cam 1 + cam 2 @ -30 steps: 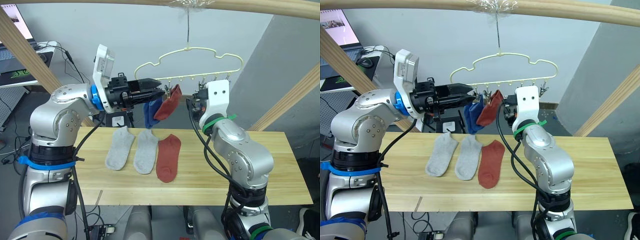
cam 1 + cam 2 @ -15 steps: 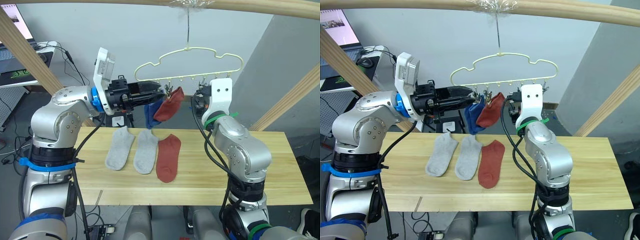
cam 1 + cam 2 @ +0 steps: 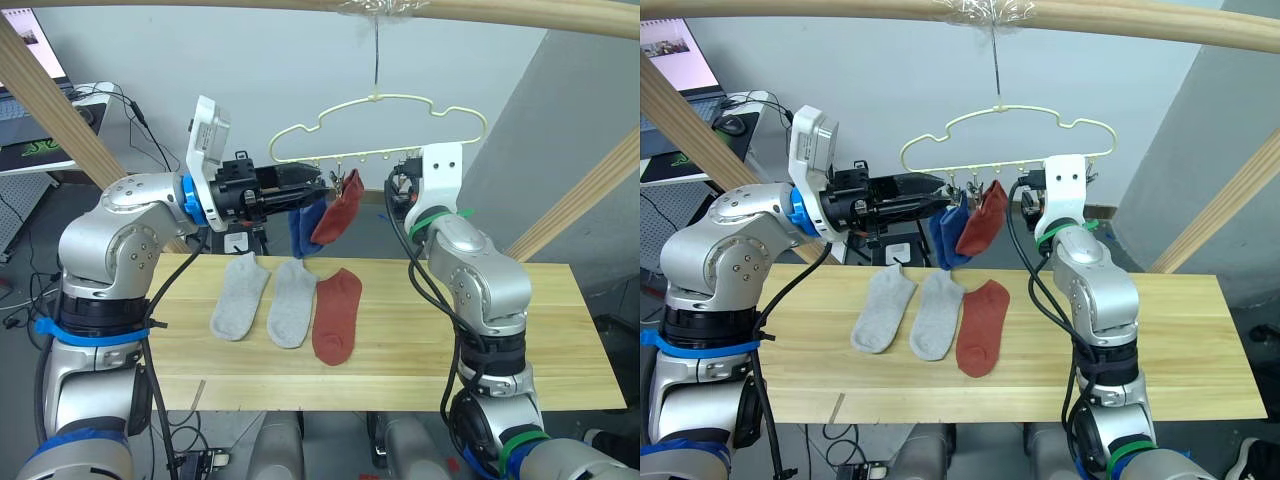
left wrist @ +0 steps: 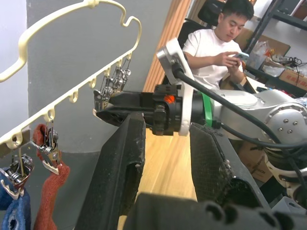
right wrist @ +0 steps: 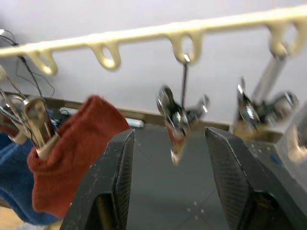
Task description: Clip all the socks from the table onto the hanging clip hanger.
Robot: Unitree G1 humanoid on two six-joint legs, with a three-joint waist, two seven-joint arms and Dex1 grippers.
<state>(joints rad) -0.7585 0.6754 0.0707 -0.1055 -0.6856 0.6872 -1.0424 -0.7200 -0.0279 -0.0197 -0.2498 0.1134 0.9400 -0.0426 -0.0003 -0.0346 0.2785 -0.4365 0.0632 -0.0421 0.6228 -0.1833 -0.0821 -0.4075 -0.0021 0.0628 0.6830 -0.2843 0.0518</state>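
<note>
Pale yellow cloud-outlined wire clip hanger (image 3: 377, 131): hung by metal hook from wooden beam overhead, above far edge of table.
Rust red ankle sock (image 3: 337, 207): pinned in a metal clip, dangling.
Blue socks (image 3: 303, 227): clipped just beside red one, toward robot's left.
Long light wood plank table (image 3: 520, 330): two light grey socks (image 3: 240, 295) side by side toward far-left part; second rust red sock (image 3: 335, 315) flat, touching the right grey one.
Left gripper (image 3: 318, 182): raised level at hung socks; black fingers (image 4: 120, 177) spread, pinching nothing.
Right gripper (image 5: 170, 177): raised near empty clips (image 5: 173, 117); fingers apart, nothing between.
Seated person (image 4: 216, 43): background, white shirt.
</note>
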